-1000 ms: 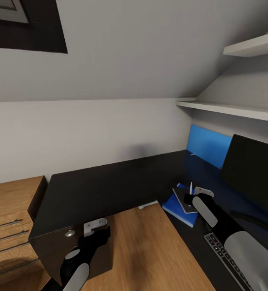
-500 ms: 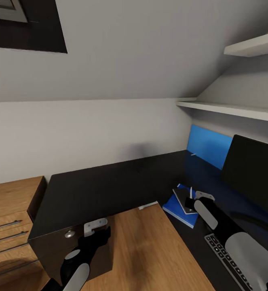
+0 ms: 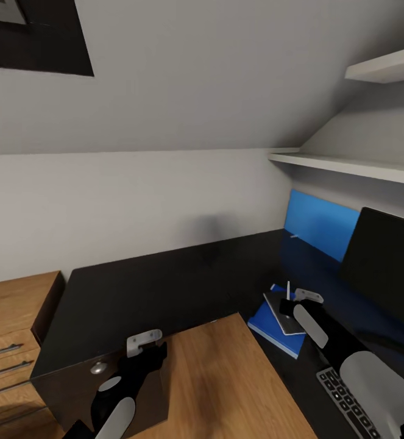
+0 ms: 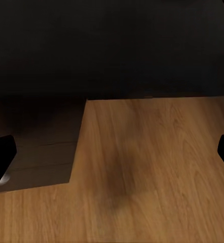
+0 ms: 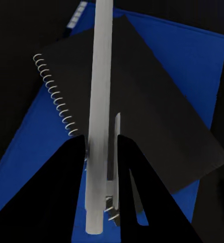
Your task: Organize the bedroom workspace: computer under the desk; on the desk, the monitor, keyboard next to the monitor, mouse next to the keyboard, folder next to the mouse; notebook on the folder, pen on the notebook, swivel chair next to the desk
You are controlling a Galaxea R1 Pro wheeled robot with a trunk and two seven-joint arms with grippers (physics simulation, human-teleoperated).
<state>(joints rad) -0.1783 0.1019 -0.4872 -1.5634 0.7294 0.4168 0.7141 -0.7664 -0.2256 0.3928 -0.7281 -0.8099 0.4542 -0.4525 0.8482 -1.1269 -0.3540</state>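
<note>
Two black fingers of the right gripper pinch the white pen above the notebook, which lies on the blue folder on the black desk. Up close, the right wrist view shows the notebook's wire spiral, and no words can be read on anything. Over the wood floor, the left gripper is wide open, and the monitor stands by the keyboard.
</note>
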